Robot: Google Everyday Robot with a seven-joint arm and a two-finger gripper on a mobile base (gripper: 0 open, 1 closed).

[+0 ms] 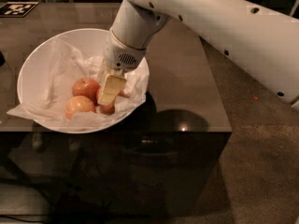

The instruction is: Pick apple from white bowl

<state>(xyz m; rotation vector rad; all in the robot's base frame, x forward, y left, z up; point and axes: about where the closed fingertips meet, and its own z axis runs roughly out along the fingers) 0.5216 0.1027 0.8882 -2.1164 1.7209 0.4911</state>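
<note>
the gripper (110,93) is down inside the white bowl (42,55), its cream-coloured tip set among the fruit on the right side of the crumpled paper (56,69). one apple (85,87), red-orange and the roundest of the three, lies just left of that tip, touching it or nearly so. a paler apple (78,105) sits in front of it, and a smaller red apple (108,109) is half hidden under the gripper. from here i cannot tell how wide the jaws are or whether they hold anything. the bowl stands on a dark glossy surface (187,78). i'd say this is the grasping step, not yet the lift. next the jaws need to straddle the half-hidden apple alone, close firmly, then rise straight up without dragging paper or nudging its neighbours.
</note>
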